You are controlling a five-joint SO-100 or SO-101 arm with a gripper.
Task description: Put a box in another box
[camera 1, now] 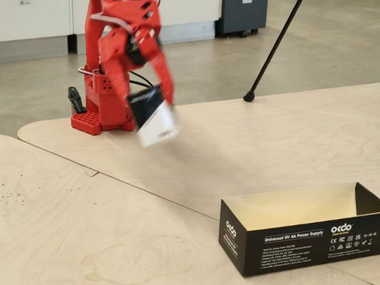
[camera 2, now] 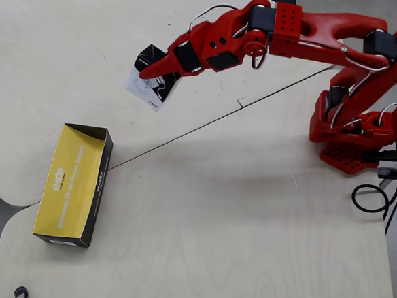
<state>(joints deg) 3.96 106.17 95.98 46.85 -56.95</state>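
The small black-and-white carton [camera 1: 154, 117] hangs tilted in the air above the table, blurred by motion in the fixed view. My red gripper [camera 1: 159, 97] is shut on its black upper half. From overhead the carton [camera 2: 148, 89] shows lifted and tilted under the gripper [camera 2: 155, 69], up and to the right of the long black box. That long box [camera 1: 305, 228] lies open on the table at the lower right of the fixed view, its pale yellowish inside empty. In the overhead view the long box [camera 2: 73, 185] sits at the lower left.
The arm's red base [camera 2: 353, 136] stands at the right table edge in the overhead view, with black cables [camera 2: 379, 196] beside it. A seam [camera 2: 207, 122] between table panels runs diagonally. A black tripod leg [camera 1: 273, 51] rests on the far edge of the table.
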